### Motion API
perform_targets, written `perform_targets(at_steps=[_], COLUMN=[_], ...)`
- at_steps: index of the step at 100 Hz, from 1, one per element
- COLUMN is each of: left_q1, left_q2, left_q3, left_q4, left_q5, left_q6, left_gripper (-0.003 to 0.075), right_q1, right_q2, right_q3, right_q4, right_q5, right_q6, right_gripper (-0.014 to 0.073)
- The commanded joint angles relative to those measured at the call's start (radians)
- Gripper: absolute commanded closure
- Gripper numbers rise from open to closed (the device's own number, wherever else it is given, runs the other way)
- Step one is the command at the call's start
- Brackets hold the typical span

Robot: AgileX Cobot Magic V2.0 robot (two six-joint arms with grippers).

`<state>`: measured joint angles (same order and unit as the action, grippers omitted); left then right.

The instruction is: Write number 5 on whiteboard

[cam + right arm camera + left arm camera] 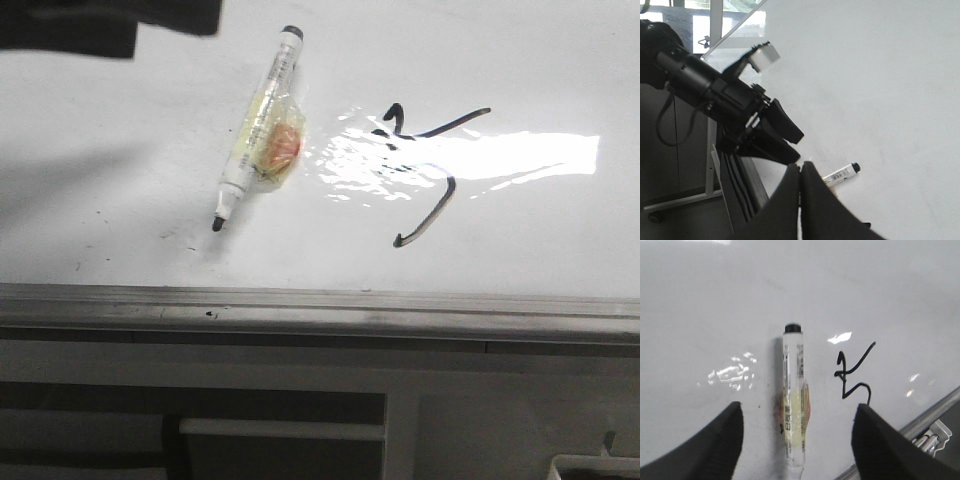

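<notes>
The whiteboard point(120, 180) lies flat, glossy, with a bright glare. The number 5 point(452, 185) is drawn on it in thin black strokes, right of centre; it also shows in the left wrist view point(856, 361). A white marker point(258, 130) with yellowish tape and an orange patch round its middle lies loose on the board, left of the 5, bare tip towards the near edge. My left gripper point(797, 407) is open and empty, its jaws wide on either side of the marker point(794, 395), not touching it. My right gripper point(801, 164) is shut and empty, off the board's side.
A grey metal strip point(320, 305) runs along the board's near edge, with grey cabinet fronts point(280, 430) below. A metal bracket point(930, 435) sits past the board's edge. The right wrist view shows the left arm point(715, 95) over the board and a stand frame point(680, 200).
</notes>
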<state>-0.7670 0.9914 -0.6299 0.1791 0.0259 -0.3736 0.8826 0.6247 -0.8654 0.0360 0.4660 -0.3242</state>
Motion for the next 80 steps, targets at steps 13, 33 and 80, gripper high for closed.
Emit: perform_targets(at_steps=[13, 33, 80], left_q1=[0.001, 0.001, 0.001], left_q2=[-0.244, -0.447, -0.557], left_q3=[-0.027, -0.027, -0.027], left_q4=[0.176, 0.242, 0.205], left_q5=[0.116, 0.387, 0.457], left_q6=[0.001, 0.001, 0.001], left_gripper=[0.0655, 0.074, 0.0741], right_q1=[-0.009, -0.009, -0.009], right_q2=[-0.132, -0.347, -0.644], right_q3=[0.059, 0.241, 0.386], right_q4=[-0.147, -0.388, -0.436], right_q5=[0.004, 0.07, 0.164], right_q6=[0.007, 0.308, 0.396], right_gripper=[0.0635, 0.0636, 0.0636])
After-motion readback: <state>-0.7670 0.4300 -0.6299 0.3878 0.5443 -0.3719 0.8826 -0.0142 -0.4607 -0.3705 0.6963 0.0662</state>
